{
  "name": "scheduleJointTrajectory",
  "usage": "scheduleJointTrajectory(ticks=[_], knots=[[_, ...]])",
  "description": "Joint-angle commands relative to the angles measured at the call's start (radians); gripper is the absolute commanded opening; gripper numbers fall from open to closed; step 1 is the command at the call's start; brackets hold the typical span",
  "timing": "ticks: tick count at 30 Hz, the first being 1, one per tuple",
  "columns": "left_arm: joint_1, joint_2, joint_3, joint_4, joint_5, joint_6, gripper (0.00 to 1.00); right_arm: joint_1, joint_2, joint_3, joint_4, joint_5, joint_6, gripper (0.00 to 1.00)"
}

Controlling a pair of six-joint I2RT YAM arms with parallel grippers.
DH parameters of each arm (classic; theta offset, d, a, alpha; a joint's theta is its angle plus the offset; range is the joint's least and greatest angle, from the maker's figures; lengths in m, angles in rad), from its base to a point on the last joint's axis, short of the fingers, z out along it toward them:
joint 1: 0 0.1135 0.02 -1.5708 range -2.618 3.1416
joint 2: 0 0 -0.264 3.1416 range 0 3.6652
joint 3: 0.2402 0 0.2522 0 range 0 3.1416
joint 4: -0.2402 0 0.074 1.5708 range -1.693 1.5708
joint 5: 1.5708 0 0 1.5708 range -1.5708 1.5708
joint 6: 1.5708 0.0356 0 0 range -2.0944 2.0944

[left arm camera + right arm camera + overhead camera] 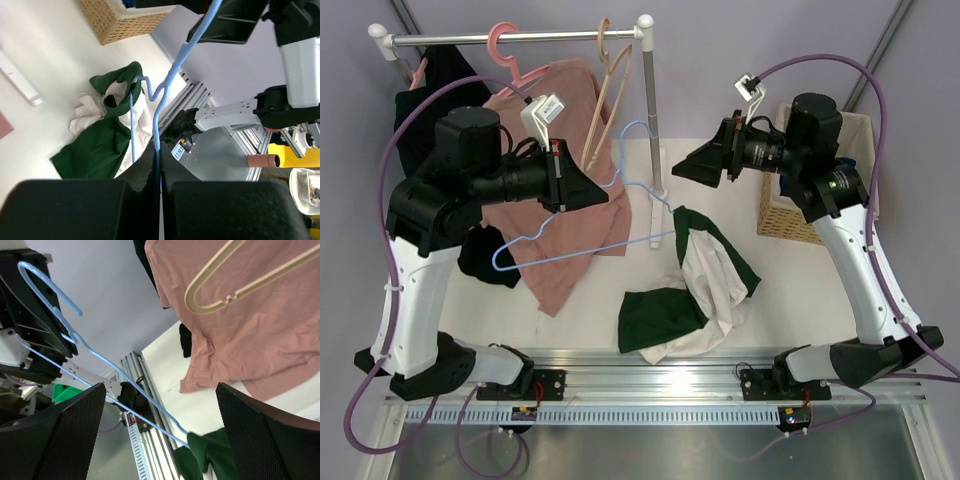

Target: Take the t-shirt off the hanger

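Though aloft, hanger [156,137] end inside t-shirt [705,275].

The t-shirt [700,290] — dark green and cream; hanger [185,49] — light blue; hanging shirt [570,100] dusty pink.

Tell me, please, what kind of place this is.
Probably a robotics lab bench set up for clothes handling: two robot arms bolted to an aluminium rail, a small clothes rack on a white table, and a wicker basket.

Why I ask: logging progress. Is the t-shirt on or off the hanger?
Almost off: the t-shirt lies crumpled on the table, only one hanger tip meeting its green fabric.
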Motion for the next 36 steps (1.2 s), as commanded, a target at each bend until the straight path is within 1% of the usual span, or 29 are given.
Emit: scheduleJointTrajectory(ticks=[1,5,8,9,10,11,13,14,18,19,20,22,23,25,26,28,29,30,31,35,36], knots=[[0.008,-0.008,0.067,-0.062,-0.089,0.042,0.0,-0.001,-0.043,-0.012,-0.187,0.084,-0.176,0.99],[0.012,-0.017,0.107,-0.074,-0.104,0.037,0.0,-0.001,-0.11,-0.162,-0.173,0.112,-0.223,0.99],[0.025,-0.003,0.151,-0.102,-0.109,0.037,0.0,0.001,-0.144,-0.226,-0.227,0.088,-0.316,0.86],[0.028,0.0,0.173,-0.12,-0.116,0.038,0.0,-0.001,-0.156,-0.242,-0.242,0.08,-0.331,0.77],[0.029,0.002,0.179,-0.123,-0.119,0.04,0.0,-0.001,-0.163,-0.26,-0.259,0.077,-0.338,0.75],[0.037,-0.001,0.181,-0.125,-0.121,0.042,0.0,-0.001,-0.17,-0.303,-0.261,0.078,-0.348,0.74],[0.043,-0.008,0.182,-0.126,-0.119,0.04,0.0,-0.001,-0.19,-0.349,-0.253,0.104,-0.353,0.78],[0.054,-0.009,0.182,-0.125,-0.109,0.035,0.0,-0.001,-0.198,-0.387,-0.25,0.141,-0.361,0.8],[0.066,-0.008,0.185,-0.126,-0.09,0.031,0.0,-0.001,-0.221,-0.45,-0.23,0.195,-0.376,0.79],[0.068,-0.006,0.188,-0.126,-0.089,0.029,0.0,-0.001,-0.226,-0.467,-0.213,0.199,-0.371,0.77],[0.068,-0.005,0.194,-0.126,-0.09,0.028,0.0,-0.001,-0.229,-0.505,-0.201,0.204,-0.359,0.69],[0.071,-0.003,0.207,-0.129,-0.093,0.025,0.0,-0.002,-0.238,-0.558,-0.161,0.218,-0.341,0.62],[0.072,-0.005,0.222,-0.14,-0.108,0.025,0.0,-0.001,-0.249,-0.575,-0.126,0.227,-0.332,0.54],[0.071,-0.014,0.237,-0.158,-0.145,0.034,0.0,-0.001,-0.252,-0.59,-0.115,0.293,-0.313,0.51],[0.072,-0.02,0.245,-0.174,-0.194,0.046,0.0,-0.001,-0.24,-0.581,-0.119,0.32,-0.31,0.48],[0.072,-0.043,0.25,-0.178,-0.249,0.054,0.0,-0.001,-0.221,-0.535,-0.138,0.371,-0.304,0.52],[0.072,-0.055,0.248,-0.182,-0.318,0.051,0.0,-0.001,-0.2,-0.518,-0.145,0.382,-0.301,0.54],[0.072,-0.063,0.248,-0.18,-0.357,0.046,0.0,-0.001,-0.19,-0.501,-0.15,0.39,-0.298,0.54],[0.071,-0.084,0.248,-0.182,-0.427,0.04,0.0,-0.001,-0.184,-0.481,-0.146,0.393,-0.284,0.55],[0.072,-0.132,0.248,-0.2,-0.559,0.017,0.0,-0.001,-0.158,-0.443,-0.132,0.37,-0.263,0.56],[0.072,-0.139,0.245,-0.211,-0.572,0.009,0.0,-0.001,-0.155,-0.435,-0.141,0.37,-0.264,0.56]])
